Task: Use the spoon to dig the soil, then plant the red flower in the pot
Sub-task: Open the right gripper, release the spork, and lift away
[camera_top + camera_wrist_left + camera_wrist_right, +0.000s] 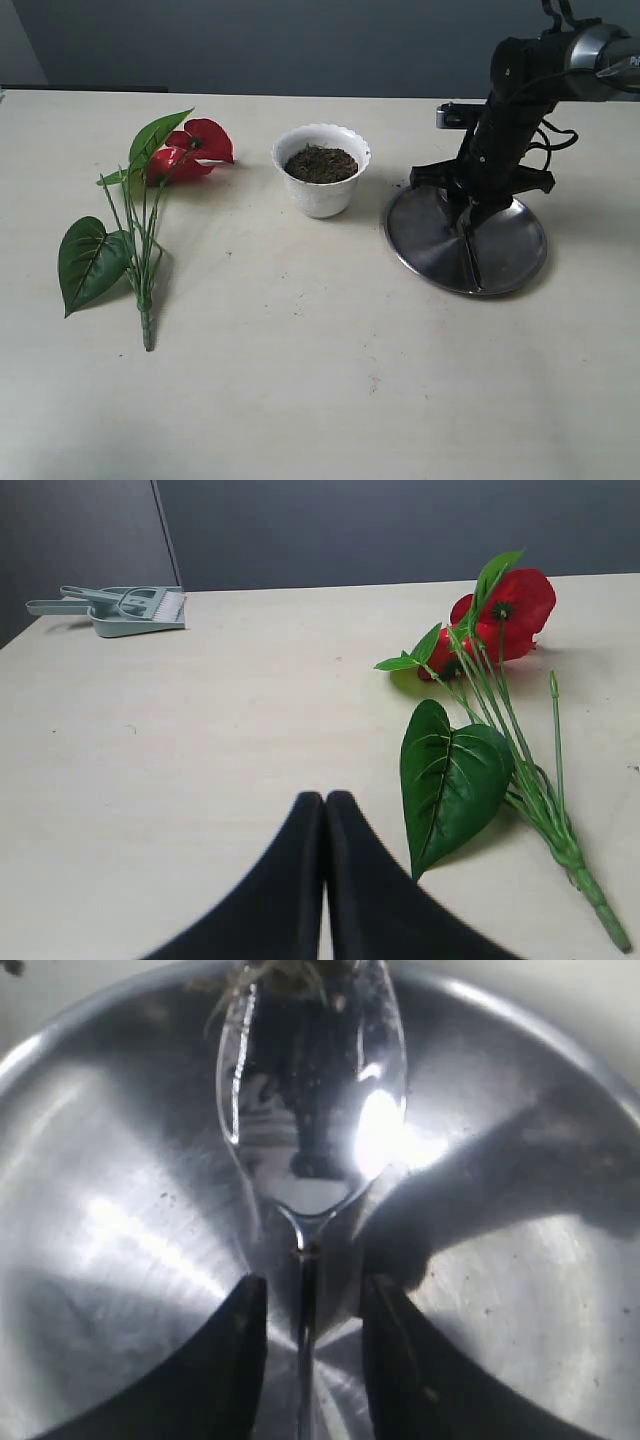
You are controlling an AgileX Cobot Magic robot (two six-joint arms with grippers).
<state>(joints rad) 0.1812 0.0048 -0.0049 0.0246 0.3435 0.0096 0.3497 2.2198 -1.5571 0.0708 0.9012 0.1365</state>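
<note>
The red flower (200,145) lies flat on the table at the left, its green leaves and stems trailing toward the front; it also shows in the left wrist view (510,605). The white pot (322,195) stands mid-table, filled with dark soil (320,163). The spoon (310,1090) lies in the round steel plate (510,250), a few fibres and crumbs at its tip. My right gripper (310,1290) hangs low over the plate, open, its fingers either side of the spoon's thin handle with gaps showing. My left gripper (325,800) is shut on nothing, held well above the table.
A grey-green dustpan and brush (135,608) rests at a far corner of the table in the left wrist view. The steel plate (120,1210) fills the right wrist view. The left arm does not show in the exterior view.
</note>
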